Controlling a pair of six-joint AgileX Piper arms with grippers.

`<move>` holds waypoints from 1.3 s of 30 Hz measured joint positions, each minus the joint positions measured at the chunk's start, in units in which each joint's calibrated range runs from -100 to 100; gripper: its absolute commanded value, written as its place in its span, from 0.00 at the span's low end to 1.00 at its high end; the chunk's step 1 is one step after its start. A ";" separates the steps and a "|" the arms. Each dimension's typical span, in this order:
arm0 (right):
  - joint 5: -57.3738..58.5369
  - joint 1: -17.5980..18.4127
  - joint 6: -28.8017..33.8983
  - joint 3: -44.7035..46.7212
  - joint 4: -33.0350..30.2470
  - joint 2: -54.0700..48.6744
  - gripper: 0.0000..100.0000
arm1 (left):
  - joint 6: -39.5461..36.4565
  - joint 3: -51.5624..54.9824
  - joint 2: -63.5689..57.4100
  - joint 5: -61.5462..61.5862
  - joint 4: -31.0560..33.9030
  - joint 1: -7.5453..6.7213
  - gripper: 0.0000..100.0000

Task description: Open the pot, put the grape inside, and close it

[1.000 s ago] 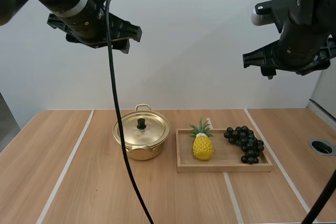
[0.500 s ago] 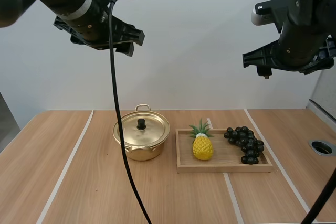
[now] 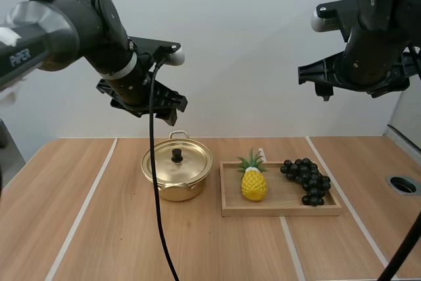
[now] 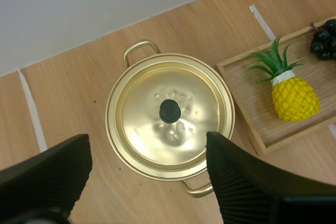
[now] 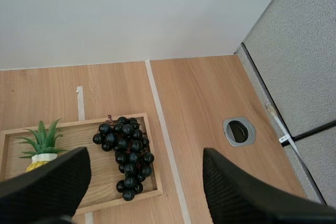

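A gold pot (image 3: 177, 174) stands on the table with its lid (image 3: 177, 160) on, a black knob (image 4: 169, 110) at the lid's middle. My left gripper (image 3: 147, 103) hangs high above the pot; in the left wrist view its fingers (image 4: 47, 179) stand wide apart, open (image 4: 146, 148) and holding nothing, with the lid (image 4: 173, 93) straight below. A bunch of dark grapes (image 3: 306, 179) lies at the right end of a wooden tray (image 3: 283, 207). My right gripper (image 3: 348, 78) is far above the tray, open (image 5: 146, 157), with the grapes (image 5: 125, 148) below it.
A yellow toy pineapple (image 3: 254, 182) stands in the tray's left end, close to the pot. A round cable hole (image 3: 402, 184) sits in the table at the far right, next to a grey partition (image 5: 299, 51). Bare wood lies in front of the pot and tray.
My left arm has come down and moved to the right, to a place above the pot. The right arm has hardly shifted. Pot, tray and grapes are unmoved.
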 measured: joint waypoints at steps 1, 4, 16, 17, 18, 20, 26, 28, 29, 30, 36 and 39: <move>0.00 0.00 0.00 0.00 0.00 0.00 1.00 | 0.63 0.68 0.53 -0.59 -0.62 0.00 1.00; 0.00 0.00 0.00 0.00 0.00 0.00 1.00 | 2.50 1.73 2.21 -2.42 -2.05 0.00 1.00; 0.00 0.00 0.00 0.00 0.00 0.00 1.00 | 6.85 1.73 9.14 -8.27 -2.30 0.00 1.00; 0.00 0.00 0.00 0.00 0.00 0.00 1.00 | 7.23 1.73 9.73 -8.45 -2.34 0.00 1.00; 0.00 0.00 0.00 0.00 0.00 0.00 1.00 | 7.70 1.73 10.34 -8.67 -2.34 0.00 1.00; 0.00 0.00 0.00 0.00 0.03 0.00 1.00 | 8.57 1.73 11.40 -8.87 -2.62 0.00 1.00; 0.00 0.00 0.00 0.00 0.03 0.00 1.00 | 10.53 1.73 14.80 -11.51 -3.77 0.00 1.00; 0.00 0.00 0.00 0.00 0.03 0.00 1.00 | 11.40 1.73 15.62 -12.18 -4.45 -0.08 1.00; 0.00 0.00 0.00 0.00 0.03 0.00 1.00 | 11.49 1.73 15.94 -12.39 -4.57 -0.22 1.00; 0.00 0.00 0.00 0.00 0.03 0.00 1.00 | 11.74 1.73 16.43 -12.58 -4.57 -0.54 1.00; 0.00 0.00 0.00 0.00 0.03 0.00 1.00 | 12.13 1.73 18.74 -14.18 -4.92 -2.09 1.00; 0.00 0.00 0.00 0.00 0.03 0.00 1.00 | 12.13 1.73 19.77 -15.62 -5.15 -2.26 1.00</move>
